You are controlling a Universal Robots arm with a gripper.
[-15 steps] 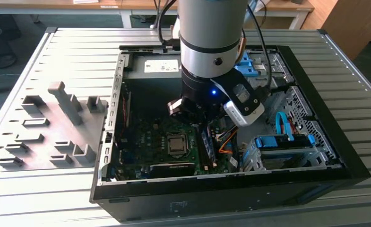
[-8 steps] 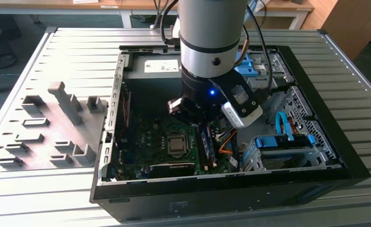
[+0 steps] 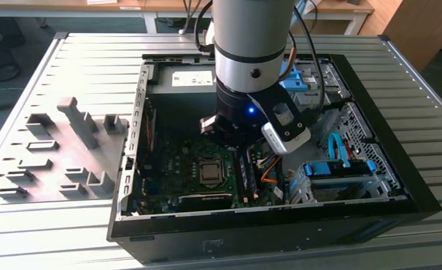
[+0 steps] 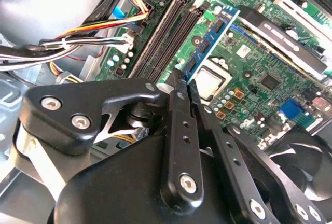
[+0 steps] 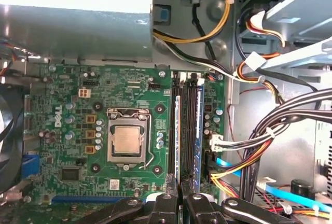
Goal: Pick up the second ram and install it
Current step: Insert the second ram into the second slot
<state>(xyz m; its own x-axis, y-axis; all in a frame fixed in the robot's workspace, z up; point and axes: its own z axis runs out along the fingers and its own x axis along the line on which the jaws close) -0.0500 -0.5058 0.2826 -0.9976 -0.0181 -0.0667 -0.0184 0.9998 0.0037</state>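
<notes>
The second ram [image 4: 211, 36] is standing on edge in the gripper [image 4: 185, 81], whose jaws are clenching its middle.
It is lining up with the second slot from the processor socket [image 5: 126, 142] on the green motherboard [image 5: 67, 146]. Another stick [image 5: 199, 130] is standing near, a black slot between them. The open computer case [image 3: 281, 233] is lying on the bench [image 3: 401, 79].

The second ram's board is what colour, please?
The second ram is blue, clearest in the second wrist view.

Blue-green second ram [image 4: 210, 40] stands edgewise at memory slots.
</notes>
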